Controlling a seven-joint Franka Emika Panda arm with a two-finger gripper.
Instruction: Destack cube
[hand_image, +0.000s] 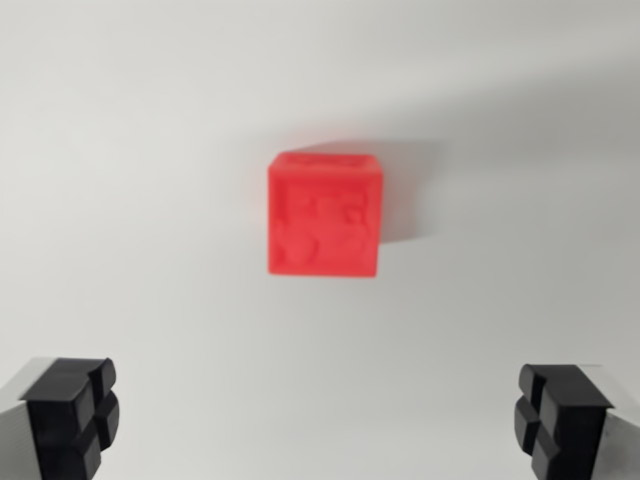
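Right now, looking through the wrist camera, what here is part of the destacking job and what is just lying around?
Part of the job:
- red cube, alone in view, blurred; whether another cube sits under it cannot be told
- gripper, open, holding nothing

Lying about:
- nothing else, only the bare white table

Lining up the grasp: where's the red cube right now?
In the wrist view the red cube sits just above centre on the white surface, ahead of the open gripper and roughly midway between its fingertips, untouched.
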